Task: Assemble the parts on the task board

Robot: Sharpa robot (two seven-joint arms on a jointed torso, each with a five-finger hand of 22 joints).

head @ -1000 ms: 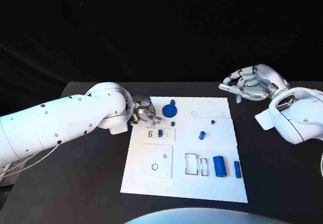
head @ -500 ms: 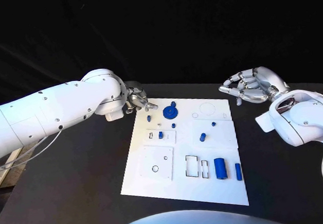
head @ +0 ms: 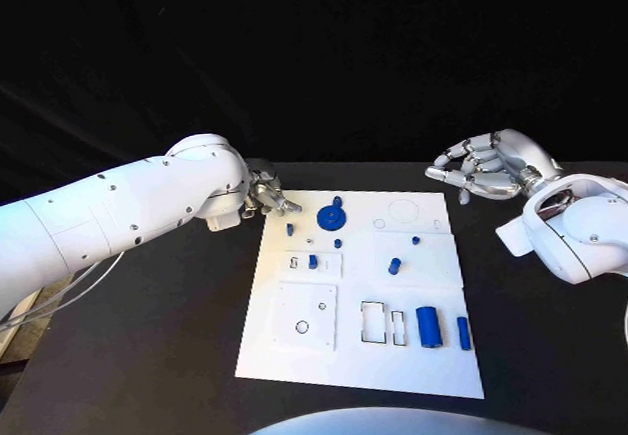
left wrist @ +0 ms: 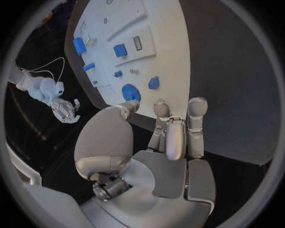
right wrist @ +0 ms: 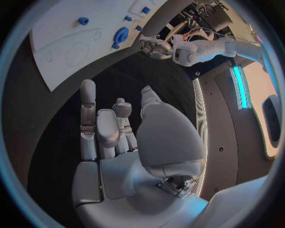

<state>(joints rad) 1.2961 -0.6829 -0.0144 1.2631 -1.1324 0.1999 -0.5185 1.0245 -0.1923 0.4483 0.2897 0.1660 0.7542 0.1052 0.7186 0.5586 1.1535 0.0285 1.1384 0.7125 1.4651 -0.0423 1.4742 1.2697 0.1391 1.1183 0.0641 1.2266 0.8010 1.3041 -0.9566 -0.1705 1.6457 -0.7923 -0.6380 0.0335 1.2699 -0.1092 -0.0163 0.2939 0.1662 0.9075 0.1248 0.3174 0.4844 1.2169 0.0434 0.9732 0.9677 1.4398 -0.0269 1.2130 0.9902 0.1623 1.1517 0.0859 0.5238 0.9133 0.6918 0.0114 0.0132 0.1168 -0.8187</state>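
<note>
Task board (head: 354, 335) carries loose blue parts. Left hand (head: 266, 197) hovers empty, fingers partly closed, just off its far-left corner; right hand (head: 489, 167) loosely curled, empty. Advise a slow, vertical approach to the blue disc (head: 330, 215).

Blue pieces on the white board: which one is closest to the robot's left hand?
The small blue block at the task board's far left. It sits just beside the left hand; the others lie farther away.
</note>
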